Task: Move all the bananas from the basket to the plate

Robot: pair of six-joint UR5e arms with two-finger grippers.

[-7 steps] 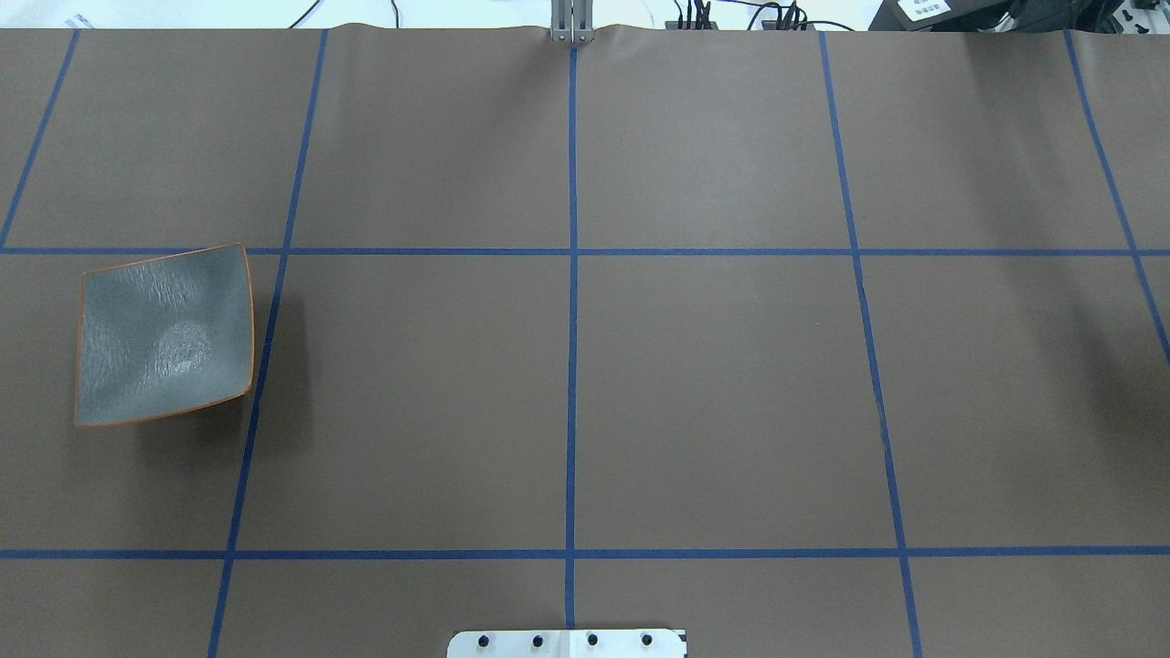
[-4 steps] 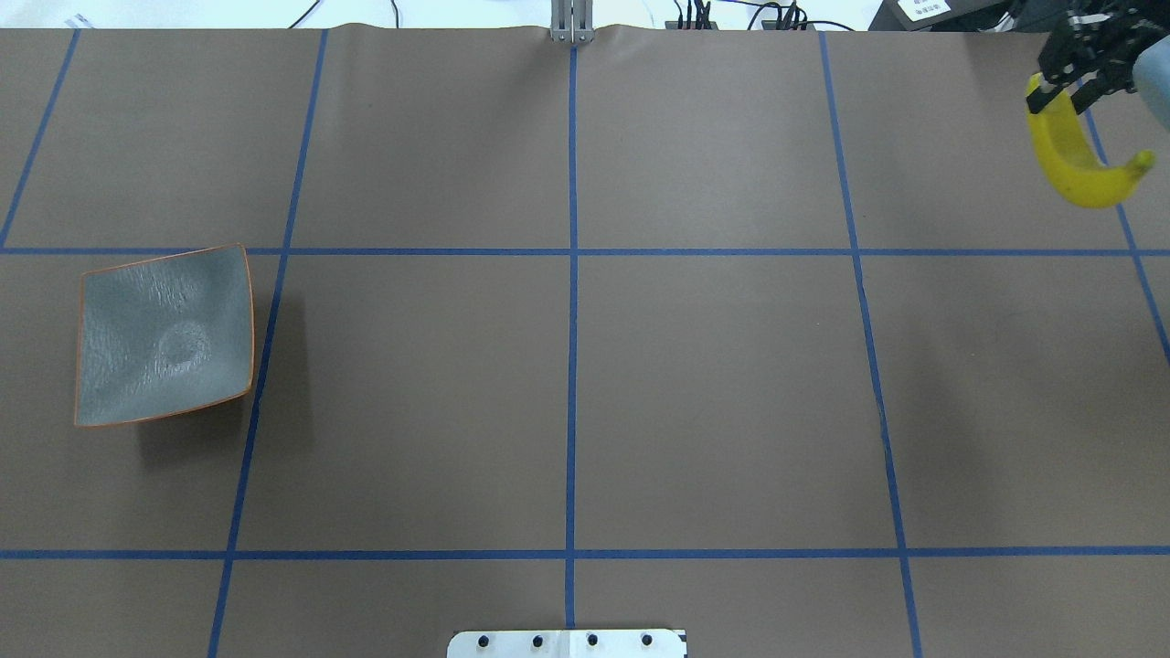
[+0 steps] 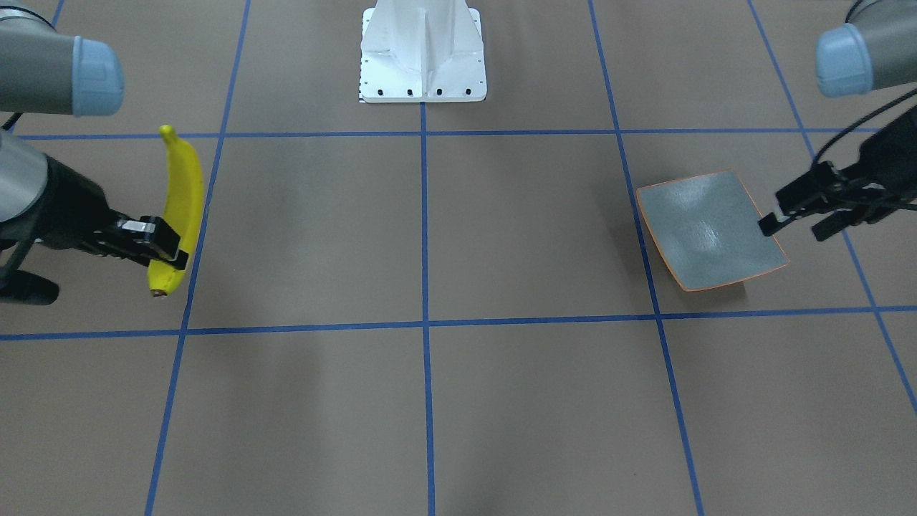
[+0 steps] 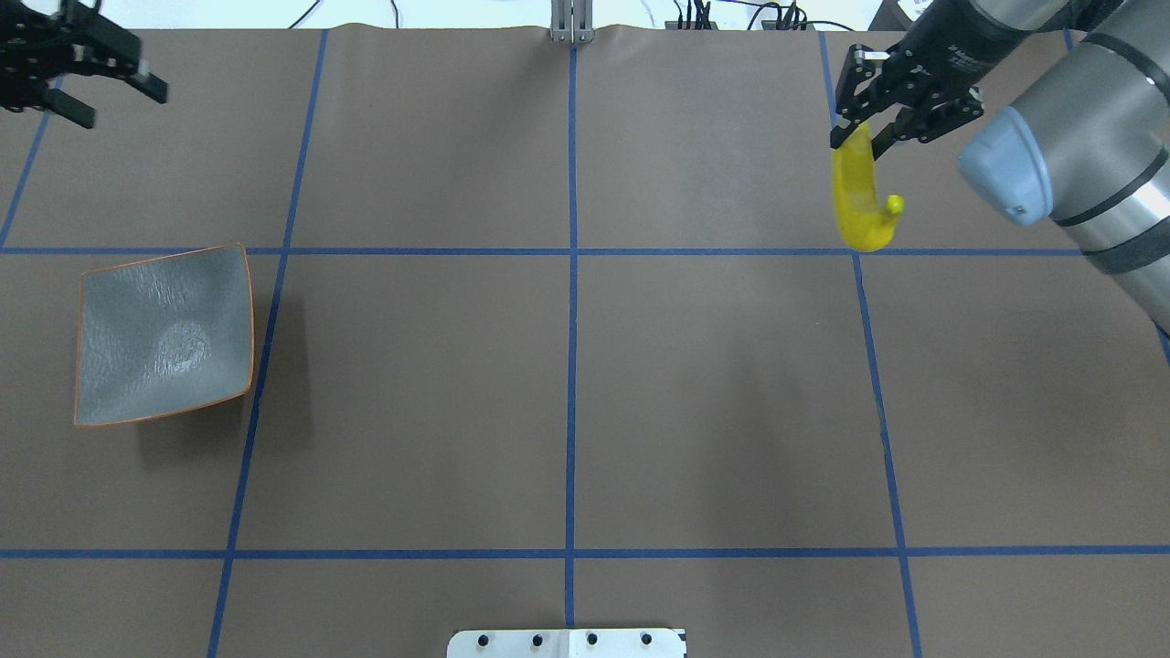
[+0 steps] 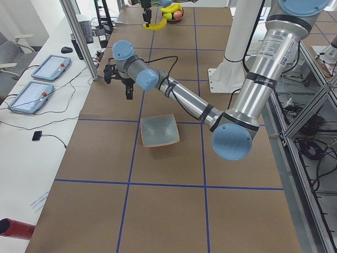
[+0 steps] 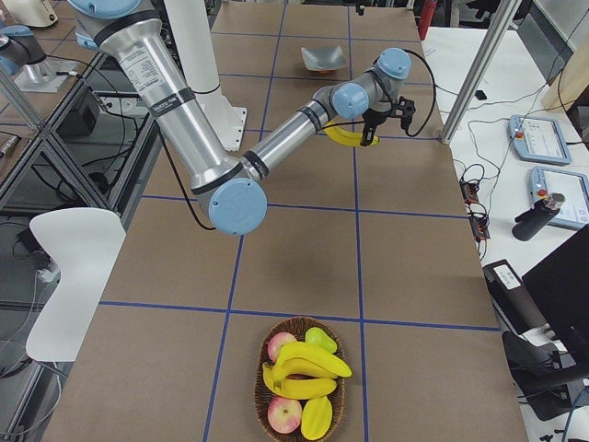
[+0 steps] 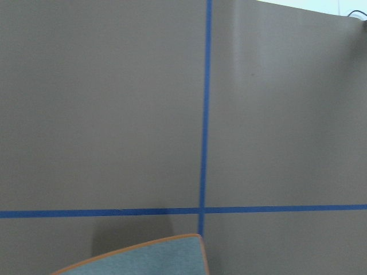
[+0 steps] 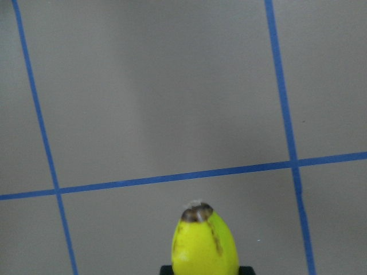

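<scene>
brown taped tbl (image 4: 713,393); right hand (image 4: 857,144), label (image 4: 955,50) blurred, grips banana (image 4: 859,206).

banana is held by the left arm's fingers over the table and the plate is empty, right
Not quite. The banana is held by the fingers of the right gripper, not the left, as the overhead exterior view shows; the left gripper is open and holds nothing. The rest stands: the banana is over the table and the plate is empty.

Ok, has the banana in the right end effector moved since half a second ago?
Yes. In the overhead view the banana has shifted left, toward the plate: it was well right of the tape line and now overlaps it.
</scene>
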